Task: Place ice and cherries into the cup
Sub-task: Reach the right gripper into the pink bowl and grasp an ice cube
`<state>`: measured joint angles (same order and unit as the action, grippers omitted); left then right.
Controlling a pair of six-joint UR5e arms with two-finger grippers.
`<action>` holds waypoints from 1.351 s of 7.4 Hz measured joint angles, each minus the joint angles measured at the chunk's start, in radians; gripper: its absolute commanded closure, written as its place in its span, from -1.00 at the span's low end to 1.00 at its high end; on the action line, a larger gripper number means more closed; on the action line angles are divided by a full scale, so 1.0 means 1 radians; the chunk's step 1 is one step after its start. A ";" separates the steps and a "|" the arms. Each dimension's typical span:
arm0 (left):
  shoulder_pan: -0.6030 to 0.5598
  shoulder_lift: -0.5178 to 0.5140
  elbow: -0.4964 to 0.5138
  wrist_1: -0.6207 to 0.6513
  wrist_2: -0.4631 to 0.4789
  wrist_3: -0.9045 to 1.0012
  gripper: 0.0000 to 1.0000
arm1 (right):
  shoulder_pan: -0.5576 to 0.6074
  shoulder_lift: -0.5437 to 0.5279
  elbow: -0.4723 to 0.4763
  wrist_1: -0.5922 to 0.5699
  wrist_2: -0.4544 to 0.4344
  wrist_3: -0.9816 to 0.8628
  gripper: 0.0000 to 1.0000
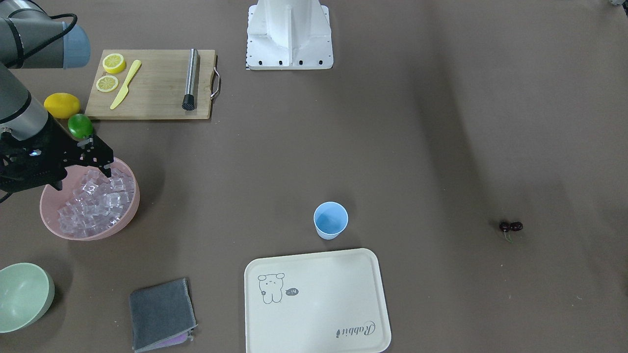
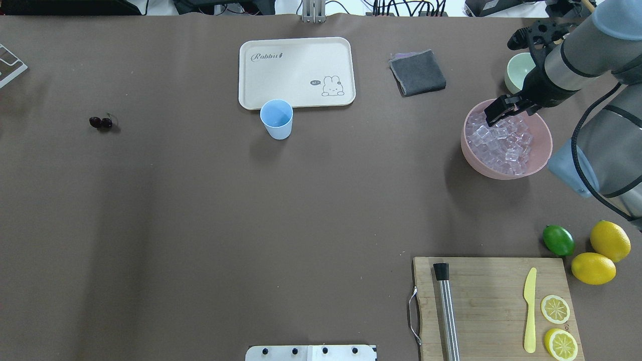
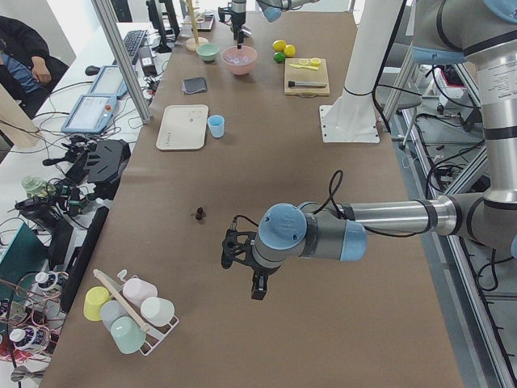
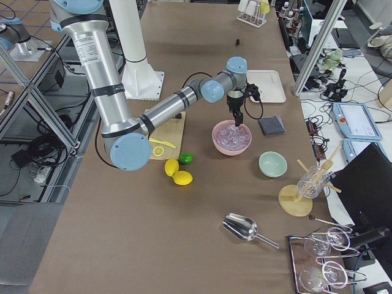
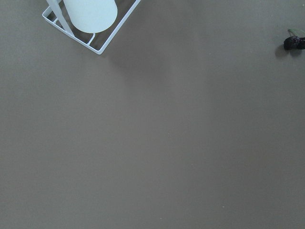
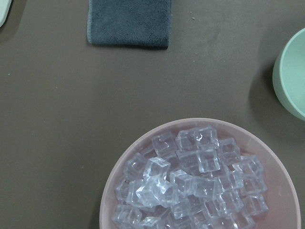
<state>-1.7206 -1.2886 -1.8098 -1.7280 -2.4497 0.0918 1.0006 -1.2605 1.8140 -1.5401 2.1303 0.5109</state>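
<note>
The right gripper is held wide open and empty over the ice, which is heaped in the bowl near the table's far right corner. The cubes are judged hard, light and slippery, best pinched singly across flat faces.

brown desk. light-blue cup upright, just beside cream tray. cherries well apart, toward left end. right end: pink bowl, pale green bowl, grey cloth, wooden cutting board, lime, two lemons.
</note>
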 measured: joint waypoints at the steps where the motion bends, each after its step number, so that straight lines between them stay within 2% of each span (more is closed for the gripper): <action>1: -0.002 0.000 -0.002 -0.001 0.000 0.003 -0.96 | -0.005 0.003 -0.014 0.004 -0.003 0.002 -0.92; 3: -0.009 0.000 -0.009 -0.001 0.000 0.005 -0.96 | -0.016 0.006 -0.077 0.073 -0.007 0.003 -0.86; 5: -0.012 0.000 -0.011 -0.001 0.000 0.005 -0.96 | -0.026 0.006 -0.145 0.171 -0.007 0.010 -0.70; 7: -0.013 0.000 -0.012 -0.002 -0.001 0.006 -0.96 | -0.046 0.005 -0.157 0.194 -0.017 0.021 -0.44; 8: -0.013 0.000 -0.012 -0.002 -0.001 0.006 -0.96 | -0.056 0.004 -0.160 0.196 -0.028 0.021 -0.10; 9: -0.013 0.000 -0.013 -0.002 -0.002 0.006 -0.96 | -0.060 0.001 -0.160 0.197 -0.034 0.021 0.47; 10: -0.013 0.000 -0.013 -0.002 -0.002 0.006 -0.96 | -0.063 -0.001 -0.159 0.198 -0.036 0.021 0.62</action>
<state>-1.7334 -1.2885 -1.8233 -1.7303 -2.4513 0.0982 0.9374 -1.2618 1.6555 -1.3424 2.0944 0.5320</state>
